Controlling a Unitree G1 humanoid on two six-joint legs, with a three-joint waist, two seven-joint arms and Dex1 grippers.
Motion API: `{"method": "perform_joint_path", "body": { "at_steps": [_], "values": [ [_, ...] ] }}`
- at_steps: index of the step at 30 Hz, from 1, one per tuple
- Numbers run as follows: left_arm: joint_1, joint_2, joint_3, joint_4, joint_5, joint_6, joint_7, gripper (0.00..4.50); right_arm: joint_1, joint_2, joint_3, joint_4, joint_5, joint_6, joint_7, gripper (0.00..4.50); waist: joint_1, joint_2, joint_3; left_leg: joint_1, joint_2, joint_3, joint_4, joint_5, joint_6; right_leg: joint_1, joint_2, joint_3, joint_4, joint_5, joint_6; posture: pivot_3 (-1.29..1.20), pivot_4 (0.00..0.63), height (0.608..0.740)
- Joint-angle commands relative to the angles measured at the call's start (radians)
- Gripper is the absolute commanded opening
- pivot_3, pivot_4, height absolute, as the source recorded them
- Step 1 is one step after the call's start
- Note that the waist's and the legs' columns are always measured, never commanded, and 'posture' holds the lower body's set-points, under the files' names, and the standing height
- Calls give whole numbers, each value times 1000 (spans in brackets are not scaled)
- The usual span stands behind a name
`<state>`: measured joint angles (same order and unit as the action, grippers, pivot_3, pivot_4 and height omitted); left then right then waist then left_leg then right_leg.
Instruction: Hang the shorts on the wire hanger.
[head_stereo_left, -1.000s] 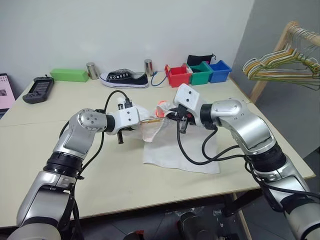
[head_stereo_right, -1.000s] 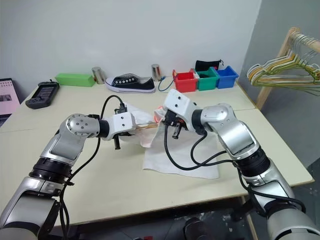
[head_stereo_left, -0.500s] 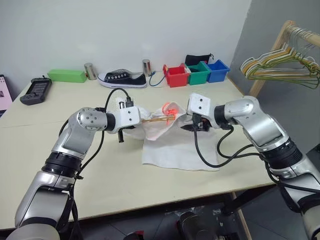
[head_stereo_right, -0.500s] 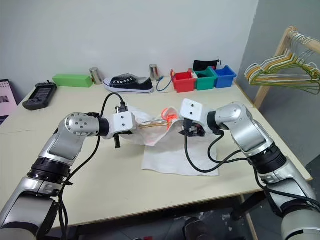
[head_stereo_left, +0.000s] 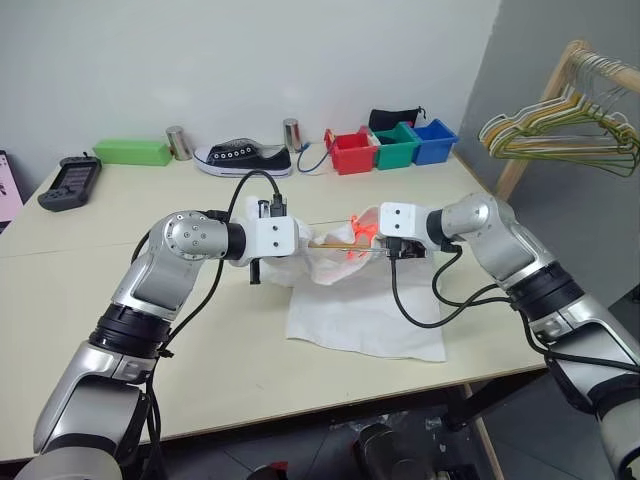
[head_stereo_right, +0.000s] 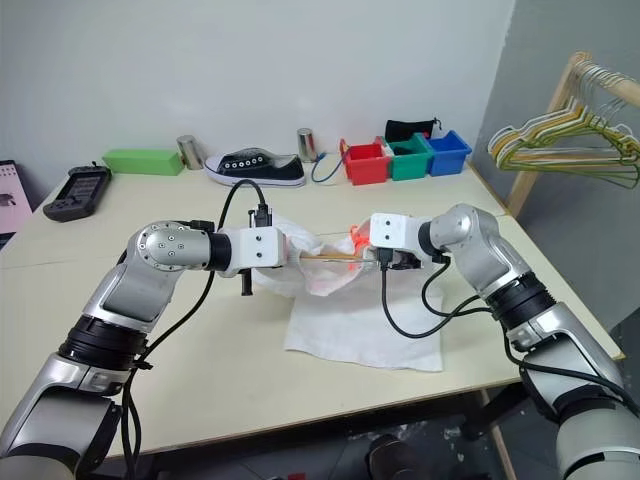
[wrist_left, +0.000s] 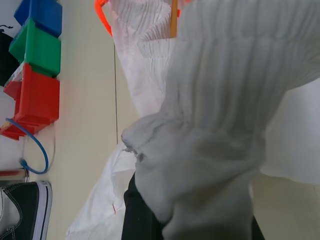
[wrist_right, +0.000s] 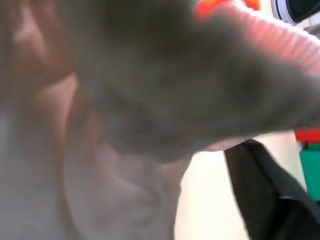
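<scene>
White gathered fabric is bunching around the left hand (head_stereo_left: 290, 243), which is squeezed tight on the waistband of the white fabric shorts (head_stereo_left: 365, 315) with the neon orange-red drawstring, as the left wrist view is showing from close. Facing it across a short gap, the right hand (head_stereo_left: 382, 250) is sitting at the other end of the raised waistband. Its fingers are mostly hidden by its own white housing and by cloth; it is standing open, but I cannot tell how wide or whether it is pinching anything.

Between the two hands, the thin yellowish-tan wire hanger (head_stereo_left: 335, 243) is lying almost level. Its long axis is running from one hand to the other, partly inside the opening of the shorts. The rest of the shorts is lying flat on the pale counter (head_stereo_left: 60, 300), spreading toward the robot from the lifted edge.

In my judgement, the coming move is depending on this line: the hanger is pointing straight at the right hand, which is nearer to its free end, while the left hand is keeping the waistband open.
</scene>
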<state>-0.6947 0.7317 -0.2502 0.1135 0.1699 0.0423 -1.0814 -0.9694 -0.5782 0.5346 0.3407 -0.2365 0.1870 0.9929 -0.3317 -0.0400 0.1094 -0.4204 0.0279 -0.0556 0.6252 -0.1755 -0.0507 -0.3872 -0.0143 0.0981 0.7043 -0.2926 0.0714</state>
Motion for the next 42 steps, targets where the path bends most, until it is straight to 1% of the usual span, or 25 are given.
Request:
{"method": "perform_joint_path", "body": {
  "at_steps": [1,5,11,12,14,15,16,20,24,25,26,28,31,32,33,35,37,40,42],
  "values": [
    [-10,18,26,-53,-6,-4,10,0,-26,-5,-21,21,-42,-64,-9,1744,1,0,0,0,0,0,0,0,0,0,0,0,0,0,0,-182,0,740],
    [-7,30,30,-51,-3,-7,14,0,-16,-2,-32,34,-54,-84,-8,943,1,0,0,1,0,-1,0,0,0,1,0,0,0,0,0,-177,0,740],
    [-22,39,32,-28,-4,-23,25,0,-12,6,-48,49,-59,-90,-12,70,2,0,0,1,0,-1,1,0,0,2,0,0,0,0,0,-181,0,740],
    [-25,40,32,-22,-6,-31,26,0,-12,6,-50,51,-60,-89,-13,26,2,0,0,1,0,-1,1,0,0,2,0,0,0,0,0,-182,0,740],
    [-38,33,44,2,-18,-45,36,657,-11,9,-57,52,-61,-83,-19,0,2,0,0,1,0,-1,1,0,0,2,0,0,0,0,0,-186,0,740],
    [-42,33,49,9,-33,-49,26,764,-6,9,-62,45,-57,-76,-17,0,3,0,0,1,0,-1,0,0,0,2,0,-1,0,0,0,-187,0,740],
    [-44,32,56,15,-49,-58,19,1086,3,10,-68,29,-51,-62,-11,0,4,0,0,1,0,-1,1,0,0,2,0,-1,0,0,0,-187,0,740],
    [-50,26,81,17,-106,-49,0,1862,33,17,-90,-14,-36,-14,0,0,5,0,0,1,0,-1,1,0,0,2,0,-1,0,0,0,-194,0,740],
    [-75,19,151,-20,-226,48,-28,2648,81,20,-132,-71,-15,84,-3,0,4,0,0,1,0,-1,1,0,0,2,0,-1,1,0,0,-209,0,740],
    [-78,22,160,-30,-248,70,-37,2941,90,19,-140,-81,-11,101,-2,0,4,0,0,1,0,-1,1,0,0,2,0,-1,1,0,0,-211,0,740],
    [-79,27,171,-45,-278,104,-53,3083,102,19,-150,-96,-2,125,0,0,3,0,0,1,0,-1,1,0,0,2,0,-1,1,0,0,-216,0,740],
    [-68,50,197,-74,-341,171,-95,3507,138,25,-183,-142,30,208,-2,0,3,0,0,1,0,-1,1,0,0,2,0,-1,1,0,0,-223,1,740],
    [-41,93,213,-93,-370,216,-133,4094,192,38,-242,-217,73,345,-23,0,-1,0,0,2,0,-1,1,0,0,2,0,-1,1,0,0,-228,3,740],
    [-36,104,213,-96,-368,219,-136,4364,211,38,-258,-245,82,384,-31,0,-3,0,0,2,0,-2,1,0,0,2,0,-1,1,0,0,-233,4,740],
    [-36,108,218,-93,-372,222,-129,4484,238,38,-280,-280,94,435,-42,0,-3,0,0,2,0,-1,1,0,0,2,0,-1,1,0,0,-238,5,740],
    [-52,96,237,-89,-395,250,-104,4484,295,52,-343,-362,130,571,-80,0,-2,0,0,2,0,-2,1,0,0,3,0,-1,1,0,0,-253,7,740],
    [-79,64,258,-86,-425,285,-63,4484,354,74,-411,-460,167,716,-123,0,2,0,-1,2,0,-2,2,0,0,3,0,-1,1,0,0,-266,9,740],
    [-98,-11,265,-95,-440,307,18,4484,445,134,-522,-594,167,929,-247,0,5,-1,-1,2,0,-2,3,0,0,4,0,-1,1,0,1,-287,15,740],
    [-92,-67,248,-118,-444,319,59,4484,488,200,-605,-675,157,1064,-335,0,3,1,-2,2,0,-2,3,0,0,4,0,-1,0,1,1,-302,15,740]
  ]
}}
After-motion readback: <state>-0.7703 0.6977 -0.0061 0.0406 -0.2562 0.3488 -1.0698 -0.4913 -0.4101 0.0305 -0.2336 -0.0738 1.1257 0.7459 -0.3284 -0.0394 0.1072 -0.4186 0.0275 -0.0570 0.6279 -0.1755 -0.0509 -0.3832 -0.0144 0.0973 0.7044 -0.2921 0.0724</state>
